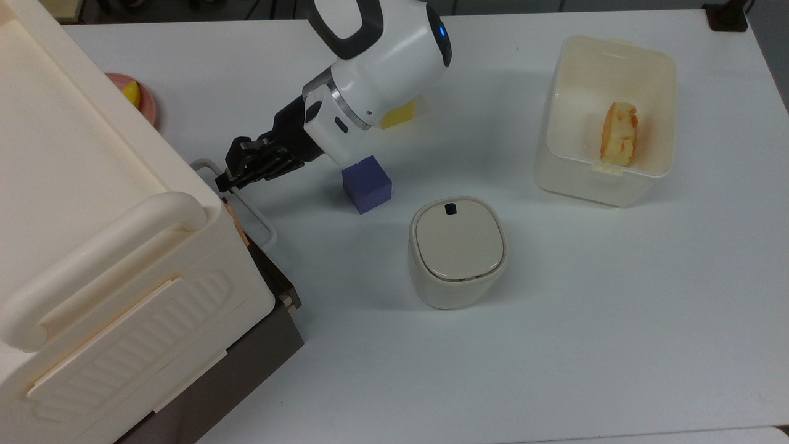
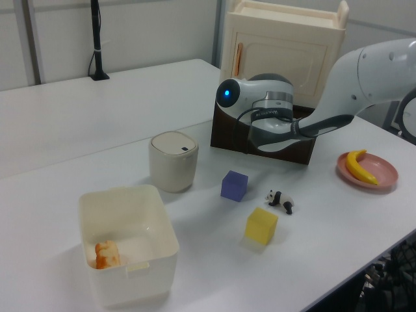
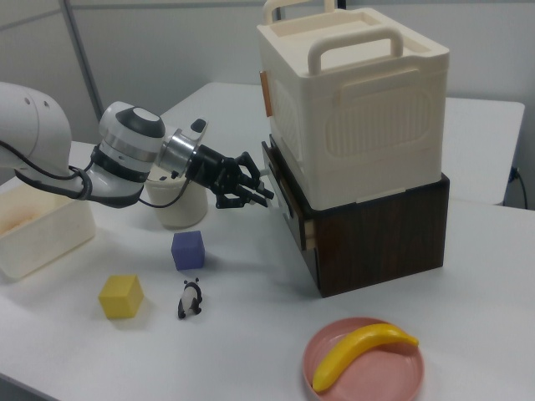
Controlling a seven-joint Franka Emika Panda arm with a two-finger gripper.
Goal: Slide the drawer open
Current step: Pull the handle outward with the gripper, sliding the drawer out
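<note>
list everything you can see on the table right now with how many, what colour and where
drawer: one, dark brown front, white loop handle, under the cabinet, slightly out
cabinet: one, cream, atop the dark brown base
lidded bin: one, beige, table centre
open tub: one, cream, holds orange bread
cube: one, purple, beside the arm
cube: one, yellow, near the panda
panda figure: one, black and white
plate: one, pink, holds a yellow banana
claw: one, black, at the drawer handle

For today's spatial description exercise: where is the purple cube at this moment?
In the top view, the purple cube sits on the table near the middle, just above-left of the lidded cream canister and right of the gripper.
</note>
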